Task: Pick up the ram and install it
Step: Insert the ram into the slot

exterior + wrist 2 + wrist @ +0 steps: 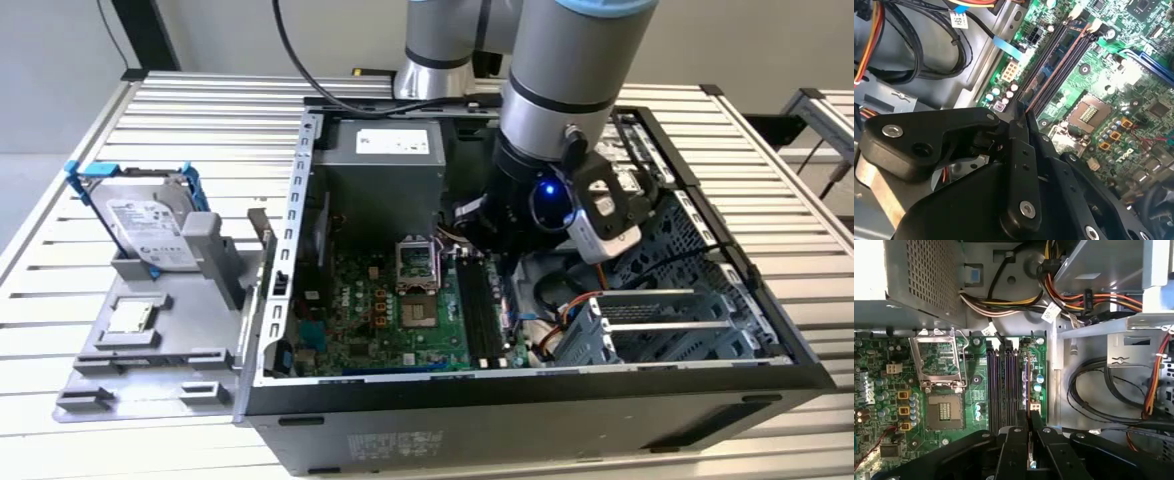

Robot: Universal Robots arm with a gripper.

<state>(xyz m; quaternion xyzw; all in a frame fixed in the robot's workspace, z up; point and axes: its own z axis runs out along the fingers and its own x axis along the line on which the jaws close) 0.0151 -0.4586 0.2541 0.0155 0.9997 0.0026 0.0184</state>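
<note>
Now – arm (561, 90) reaching down into case (747, 300) | jaws clamped on ram (1029, 437) – above slots (1004, 385)

Silver-grey arm (567, 70), blue-trimmed joint, black screwed jaws.

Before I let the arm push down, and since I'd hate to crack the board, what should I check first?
1. Tool closed on the ram: ok.
2. Ram parallel to the memory slots: ok.
3. Ram lined up over an empty slot: cannot tell.
4. Slot latches open: cannot tell.
5. Black cable loop lying off the slots: ok.
</note>
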